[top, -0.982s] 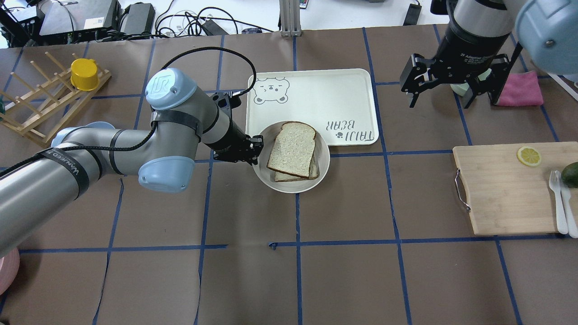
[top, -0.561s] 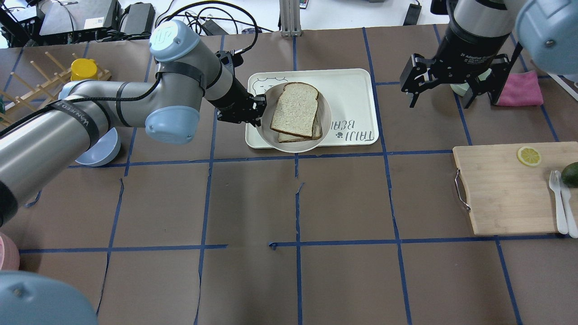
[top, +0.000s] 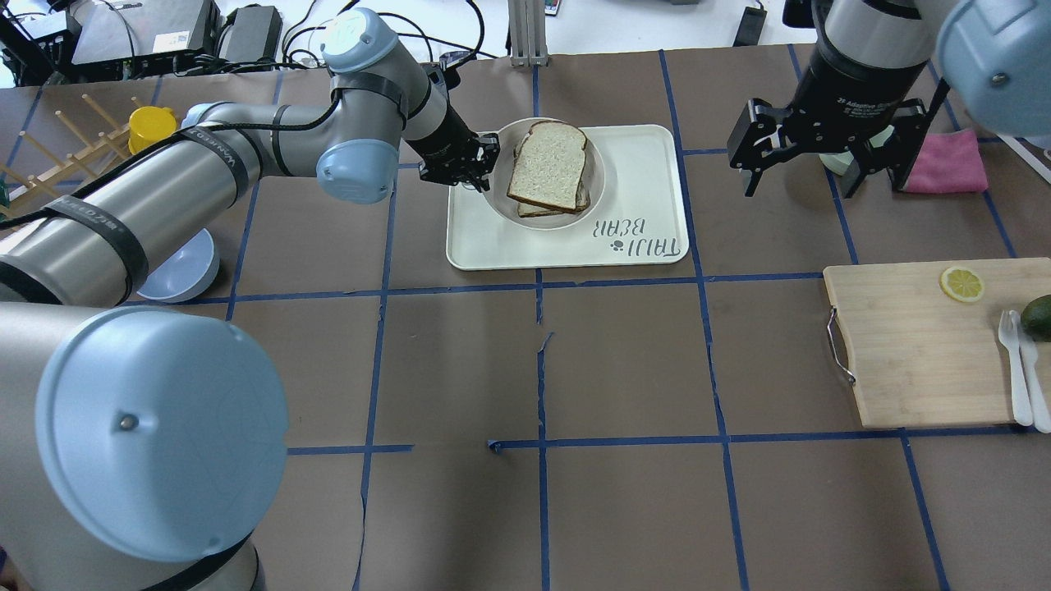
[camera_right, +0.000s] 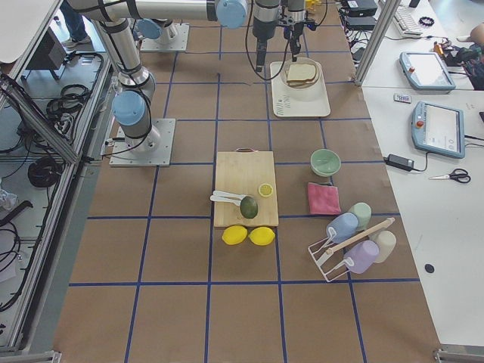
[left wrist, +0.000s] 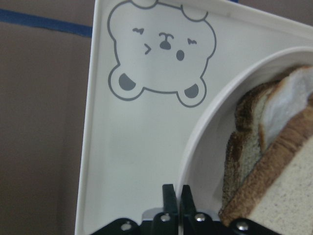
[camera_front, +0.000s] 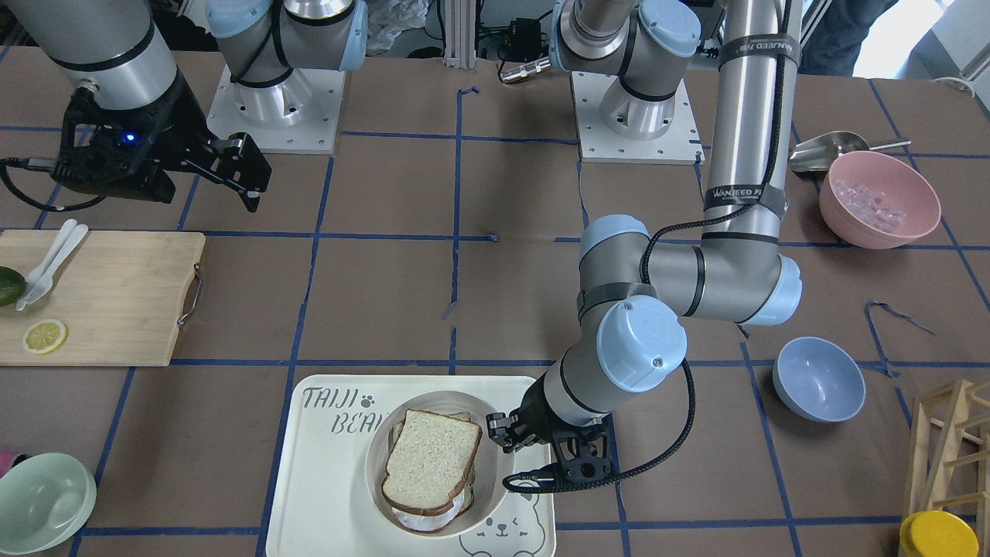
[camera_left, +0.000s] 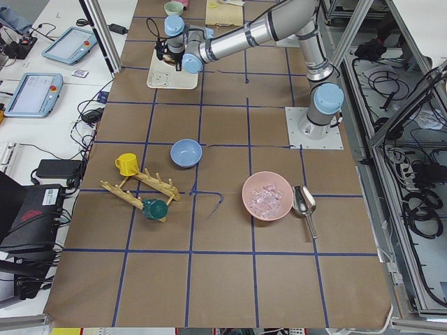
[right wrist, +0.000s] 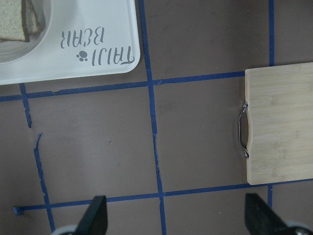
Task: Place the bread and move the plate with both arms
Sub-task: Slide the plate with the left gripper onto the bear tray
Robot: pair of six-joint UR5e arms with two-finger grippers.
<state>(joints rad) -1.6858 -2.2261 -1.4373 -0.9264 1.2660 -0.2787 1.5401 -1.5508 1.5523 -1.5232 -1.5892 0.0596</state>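
Note:
The round cream plate (top: 546, 222) is over the far left part of the bear tray (top: 640, 164). I cannot tell whether it rests on the tray. The speckled bread (top: 548, 164) with a brown crust lies on top of a second slice in the plate. My left gripper (top: 484, 168) is shut on the plate's left rim. In the left wrist view the fingers (left wrist: 169, 196) are pinched on the rim (left wrist: 210, 142) next to the bread (left wrist: 288, 196). My right gripper (top: 796, 189) is open and empty, hanging to the right of the tray.
A wooden cutting board (top: 920, 345) with a lemon slice (top: 961, 283), white cutlery and an avocado lies at the right. A pink cloth (top: 948, 160) lies behind the right gripper. A blue bowl (top: 185, 271) and a wooden rack with a yellow cup (top: 154, 127) are at the left.
My left gripper has carried the plate with the bread away from me, from above the tray's near edge to over the tray's far left part. The right arm has not moved.

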